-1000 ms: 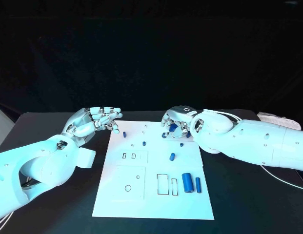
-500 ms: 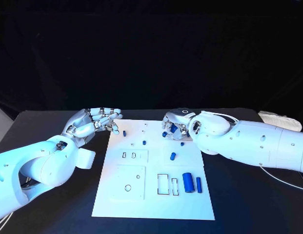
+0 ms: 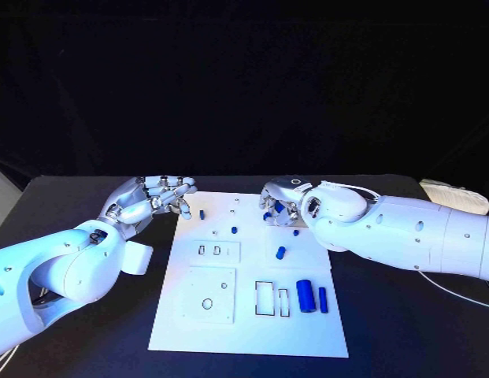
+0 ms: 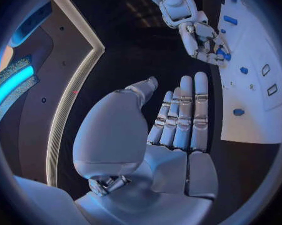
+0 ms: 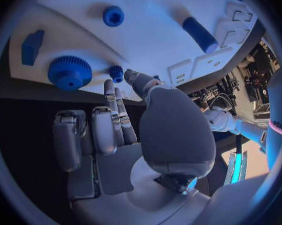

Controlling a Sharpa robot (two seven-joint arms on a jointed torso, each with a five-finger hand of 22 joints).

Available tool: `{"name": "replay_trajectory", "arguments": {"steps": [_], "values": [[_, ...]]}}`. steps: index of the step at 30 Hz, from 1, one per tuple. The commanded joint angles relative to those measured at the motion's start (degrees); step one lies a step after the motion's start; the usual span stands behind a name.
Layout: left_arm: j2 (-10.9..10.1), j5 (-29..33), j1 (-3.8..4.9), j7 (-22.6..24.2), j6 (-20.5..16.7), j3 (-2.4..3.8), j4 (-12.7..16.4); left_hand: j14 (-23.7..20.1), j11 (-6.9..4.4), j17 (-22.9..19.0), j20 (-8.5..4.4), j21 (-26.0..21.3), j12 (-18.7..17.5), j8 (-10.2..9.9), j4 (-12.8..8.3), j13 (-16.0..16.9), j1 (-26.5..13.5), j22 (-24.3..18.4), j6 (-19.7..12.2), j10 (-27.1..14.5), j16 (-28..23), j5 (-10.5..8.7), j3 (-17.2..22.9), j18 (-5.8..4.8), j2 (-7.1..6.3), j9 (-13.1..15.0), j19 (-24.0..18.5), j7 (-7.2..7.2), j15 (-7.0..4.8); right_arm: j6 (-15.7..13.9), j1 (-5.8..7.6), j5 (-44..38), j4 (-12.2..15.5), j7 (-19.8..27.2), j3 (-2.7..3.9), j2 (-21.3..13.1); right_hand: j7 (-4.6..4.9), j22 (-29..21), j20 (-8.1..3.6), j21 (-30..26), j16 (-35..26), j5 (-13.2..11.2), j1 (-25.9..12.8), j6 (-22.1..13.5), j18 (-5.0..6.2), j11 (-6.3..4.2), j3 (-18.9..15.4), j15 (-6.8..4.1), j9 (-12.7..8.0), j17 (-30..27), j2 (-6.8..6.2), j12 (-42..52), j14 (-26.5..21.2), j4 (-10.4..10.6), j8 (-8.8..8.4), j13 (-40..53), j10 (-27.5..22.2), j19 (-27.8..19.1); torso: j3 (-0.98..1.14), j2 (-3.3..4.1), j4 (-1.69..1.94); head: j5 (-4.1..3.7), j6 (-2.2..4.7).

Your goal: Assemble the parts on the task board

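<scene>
I see task board (image 3: 205,303) flat on black desk (image 3: 85,236), mid-frame. Left hand (image 3: 153,198) at board's far left corner, fingers loosely curled, nothing held; wrist view shows its fingers (image 4: 181,115) straight and together, palm bare. Right hand (image 3: 283,203) over board's far edge, fingers bent down around small blue part (image 3: 269,211); whether it grips it, I cannot tell. Right wrist view: blue gear (image 5: 70,72) just beyond fingertips, apart from them. Large blue cylinder (image 3: 305,294) lies near board's right edge, slim blue peg (image 3: 323,299) just beside it.
</scene>
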Motion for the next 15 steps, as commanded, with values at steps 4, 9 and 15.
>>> {"name": "replay_trajectory", "arguments": {"steps": [4, 9, 15], "values": [[-0.01, -0.24, 0.10, -0.05, 1.00, 0.06, 0.20, -0.43, 0.00, 0.04, -0.31, 0.38, -0.29, 0.03, 0.01, -0.06, -0.46, 0.05, 0.23, 0.45, 0.34, -0.11, 0.36, 0.71, 0.11, -0.02, -0.28, -0.21, -0.11, -0.01, -0.03, -0.68, -0.06, -0.69, 0.01, 0.02, 0.02, 8.24, 0.05, -0.34, 0.00, 0.66, 0.55, 0.68, -0.21, 0.11, 0.96, -0.11, 0.29, -0.38, 0.74, -0.31, 2.02, 0.09, 0.54, 0.18, -0.47, 3.49, -0.13, 0.34, 0.11, -0.08, 0.02], [-0.02, -0.23, 0.10, -0.19, 1.05, 0.06, 0.17, -0.53, 0.05, 0.03, -0.29, 0.57, -0.37, 0.00, -0.01, -0.09, -0.48, 0.18, 0.17, 0.36, 0.36, -0.12, 0.47, 0.69, 0.20, -0.04, -0.45, -0.13, -0.08, -0.11, -0.03, -0.63, 0.07, -1.11, 0.01, 0.01, 0.35, 7.76, 0.15, -0.65, -0.14, 0.65, 1.60, 1.88, -0.09, 0.24, 2.74, -0.03, 0.86, -0.95, 1.51, -0.25, 1.83, -0.24, 1.22, 0.37, -0.24, 3.20, -0.22, 0.50, 0.18, -0.16, 0.05], [-0.08, -0.22, 0.10, -0.36, 1.10, 0.06, 0.10, -0.56, 0.09, 0.03, -0.28, 0.65, -0.40, -0.02, -0.02, -0.10, -0.48, 0.23, 0.15, 0.32, 0.37, -0.12, 0.51, 0.68, 0.22, -0.04, -0.52, -0.09, -0.06, -0.07, -0.04, -0.77, 0.19, -1.57, 0.01, -0.02, 0.25, 7.77, 0.17, -0.65, -0.11, 0.70, 2.28, 2.37, -0.08, 0.16, 4.15, -0.05, 1.20, -1.12, 1.78, -0.23, 1.77, -0.69, 1.52, 0.47, -0.02, 3.16, -0.30, 0.65, 0.27, -0.23, 0.12]]}}
